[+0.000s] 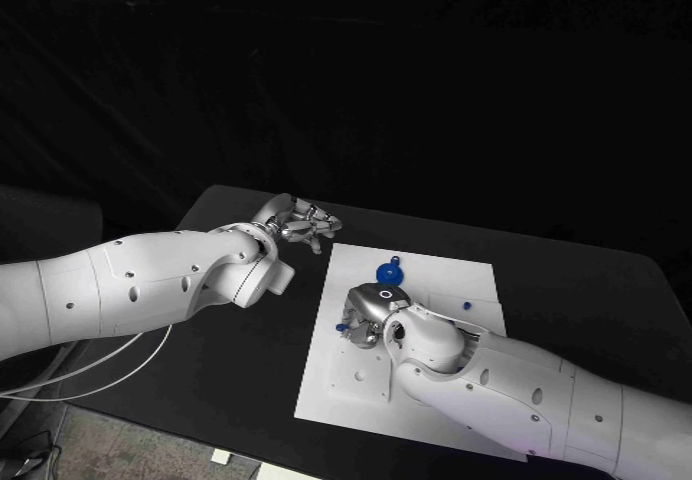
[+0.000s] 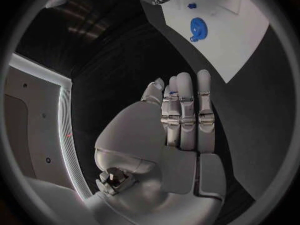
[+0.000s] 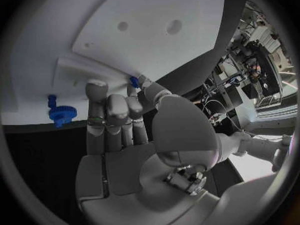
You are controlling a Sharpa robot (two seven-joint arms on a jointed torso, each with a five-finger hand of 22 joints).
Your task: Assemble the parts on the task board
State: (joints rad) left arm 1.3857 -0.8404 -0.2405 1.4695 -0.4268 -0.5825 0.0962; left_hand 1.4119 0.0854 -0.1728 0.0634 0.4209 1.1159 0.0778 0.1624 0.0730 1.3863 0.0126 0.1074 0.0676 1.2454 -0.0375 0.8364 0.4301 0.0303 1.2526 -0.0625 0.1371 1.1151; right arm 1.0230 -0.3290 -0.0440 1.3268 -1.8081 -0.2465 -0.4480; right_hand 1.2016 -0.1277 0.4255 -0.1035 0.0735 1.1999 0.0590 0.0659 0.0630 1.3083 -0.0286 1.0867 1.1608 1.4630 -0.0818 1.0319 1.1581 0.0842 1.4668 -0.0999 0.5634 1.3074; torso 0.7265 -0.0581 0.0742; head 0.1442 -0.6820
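The white task board [image 1: 343, 392] lies in the middle of the black table. A blue gear [image 1: 388, 271] sits near the board's far edge, and a small blue part [image 1: 469, 302] lies further right. My right hand [image 1: 369, 310] hovers over the board's left side, next to the gear [image 3: 61, 114]. Its thumb and a finger pinch a small blue peg [image 3: 134, 81], also seen at the fingertips [image 1: 342, 326]. My left hand [image 1: 297, 222] is over the bare table beyond the board's far left corner. In the left wrist view its fingers [image 2: 186, 110] are stretched out with nothing in them.
Two round holes [image 3: 174, 26] and a raised white block [image 3: 81, 70] mark the board near my right hand. The left wrist view shows the gear [image 2: 197, 28] and another small blue part [image 2: 192, 6] on the board [image 2: 250, 35]. Black table surrounds the board.
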